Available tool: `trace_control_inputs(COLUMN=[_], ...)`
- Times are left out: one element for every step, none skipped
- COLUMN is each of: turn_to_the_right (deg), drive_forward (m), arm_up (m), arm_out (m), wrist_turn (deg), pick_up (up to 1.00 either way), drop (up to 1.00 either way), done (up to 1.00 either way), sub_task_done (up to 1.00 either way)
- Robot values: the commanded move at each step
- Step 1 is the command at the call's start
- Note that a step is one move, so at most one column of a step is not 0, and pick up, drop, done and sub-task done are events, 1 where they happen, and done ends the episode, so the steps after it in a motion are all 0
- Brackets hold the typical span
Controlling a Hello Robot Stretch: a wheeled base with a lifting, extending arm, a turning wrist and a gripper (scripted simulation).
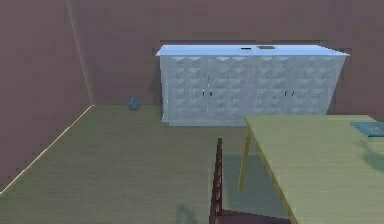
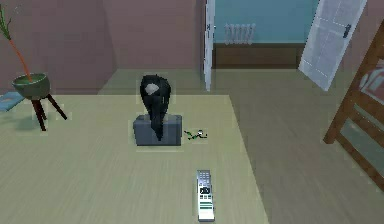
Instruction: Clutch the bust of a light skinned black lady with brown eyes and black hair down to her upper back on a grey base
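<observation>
A bust [image 2: 155, 100] with black hair stands on a grey block base [image 2: 158, 132], near the middle of a pale yellow tabletop [image 2: 90, 170] in the arm side view. The head is dark and faces away or down, so I cannot make out its face. In the forward view a corner of the same kind of pale table [image 1: 310, 160] fills the lower right.
On the table lie a remote [image 2: 205, 193], a small keys-like thing [image 2: 196, 132] and a potted plant [image 2: 30, 88] on dark legs. Beyond it are two white doors [image 2: 330, 45] and a wooden frame [image 2: 365, 110]. Ahead stand a white sideboard [image 1: 250, 85], a dark red chair [image 1: 218, 185] and a small grey ball [image 1: 133, 102].
</observation>
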Motion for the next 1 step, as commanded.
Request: trace_control_inputs(turn_to_the_right=[0.0], drive_forward=[0.0], arm_up=[0.38], arm_out=[0.0], wrist_turn=[0.0], pick_up=[0.0], drop=[0.0], done=[0.0], sub_task_done=[0.0])
